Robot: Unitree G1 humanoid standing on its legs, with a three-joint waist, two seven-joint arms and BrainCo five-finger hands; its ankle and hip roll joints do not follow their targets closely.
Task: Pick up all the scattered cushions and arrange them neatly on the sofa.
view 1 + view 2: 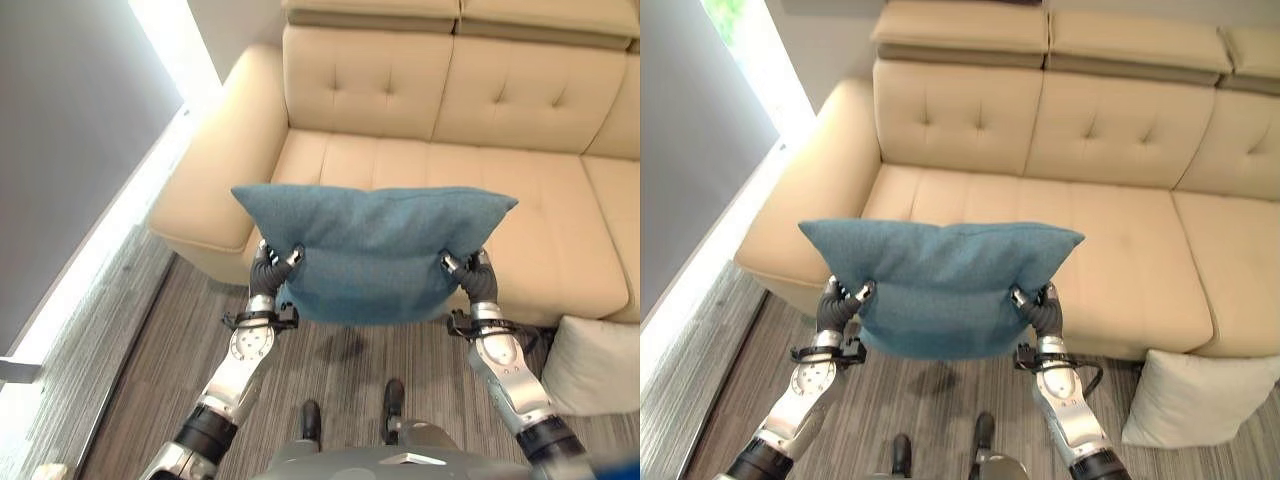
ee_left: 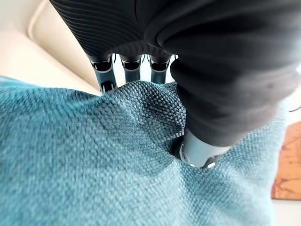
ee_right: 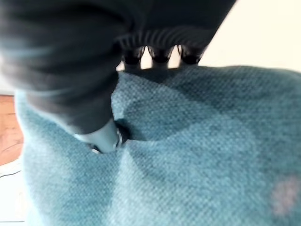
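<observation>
teal cushion [image 1: 375,255] pinched between both robot hands.

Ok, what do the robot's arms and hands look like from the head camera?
Both arms are silver-grey metal with black bands lower down. The left hand and right hand have dark ribbed covers over the wrist and back, and dark fingers with silver tips. A black collar rings each wrist.

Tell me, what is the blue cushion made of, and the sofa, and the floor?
Blue cushion: looks like woven cloth; the left wrist view shows a coarse, matte weave, puckered where the left hand pinches it.
Sofa: probably leather or imitation; smooth, slightly shiny cream surface with tufted dimples.
Floor: grey streaked grain, maybe wood-look planks.
</observation>
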